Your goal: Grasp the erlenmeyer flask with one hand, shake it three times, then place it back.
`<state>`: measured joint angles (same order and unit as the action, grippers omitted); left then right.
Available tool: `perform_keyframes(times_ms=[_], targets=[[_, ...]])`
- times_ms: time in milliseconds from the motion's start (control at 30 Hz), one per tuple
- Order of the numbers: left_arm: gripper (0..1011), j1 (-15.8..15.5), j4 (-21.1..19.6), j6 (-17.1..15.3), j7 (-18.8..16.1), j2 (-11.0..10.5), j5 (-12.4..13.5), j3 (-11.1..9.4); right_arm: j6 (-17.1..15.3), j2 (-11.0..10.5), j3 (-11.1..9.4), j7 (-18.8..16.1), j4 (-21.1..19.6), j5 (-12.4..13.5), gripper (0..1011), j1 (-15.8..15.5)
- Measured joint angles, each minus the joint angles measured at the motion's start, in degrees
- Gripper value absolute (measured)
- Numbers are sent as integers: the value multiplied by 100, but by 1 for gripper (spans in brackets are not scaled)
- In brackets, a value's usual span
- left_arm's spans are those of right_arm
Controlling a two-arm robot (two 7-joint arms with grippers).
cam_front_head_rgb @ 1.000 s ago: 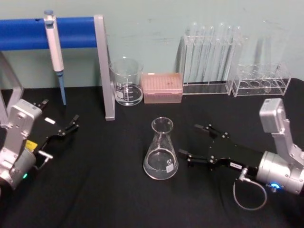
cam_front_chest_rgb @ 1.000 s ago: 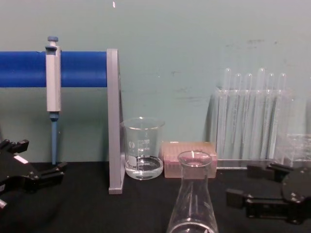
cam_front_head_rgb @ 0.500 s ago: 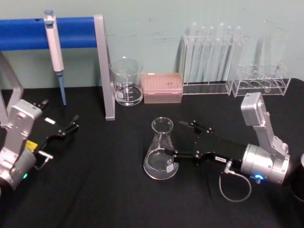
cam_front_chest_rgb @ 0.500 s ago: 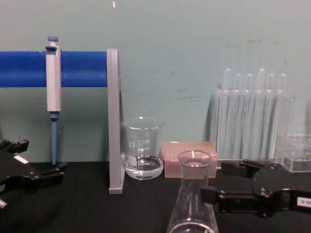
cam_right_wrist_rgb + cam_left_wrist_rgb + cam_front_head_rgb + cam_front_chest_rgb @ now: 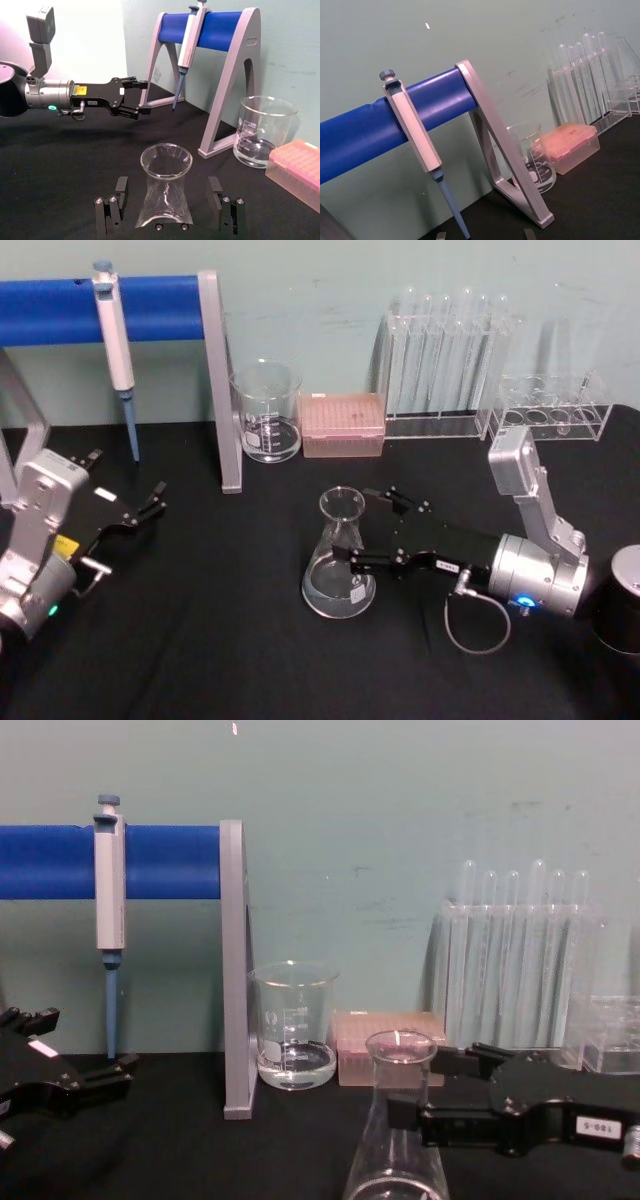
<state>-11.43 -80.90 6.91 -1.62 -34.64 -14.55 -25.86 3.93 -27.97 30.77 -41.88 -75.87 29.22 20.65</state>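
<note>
The erlenmeyer flask (image 5: pixel 338 585) stands upright just below the centre of the head view, on the black tabletop (image 5: pixel 200 660). It is thin clear glass: stiff, smooth, likely slippery and quick to crack if it gets knocked. There may be a little clear liquid in the wide base, though that is hard to make out, so it should be fairly light. The best hold looks like the narrow neck under the flared rim, where the flare would check any slide during shaking.

The right gripper (image 5: pixel 360 528) reaches in low and level from the right of the frame. Its fingers (image 5: pixel 119 197) are spread on either side of the neck, with gaps to the glass in the right wrist view.

The left gripper (image 5: pixel 152 502) sits parked at middle left, tips apart. A beaker (image 5: pixel 266 412) stands farther back, upper centre.
</note>
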Motion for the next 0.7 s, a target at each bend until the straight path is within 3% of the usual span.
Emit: perform_keyframes(times_ms=[700], targets=[[1001, 0, 0, 0, 0, 0, 0, 0, 95, 171, 160, -124, 326, 22, 1000, 250]])
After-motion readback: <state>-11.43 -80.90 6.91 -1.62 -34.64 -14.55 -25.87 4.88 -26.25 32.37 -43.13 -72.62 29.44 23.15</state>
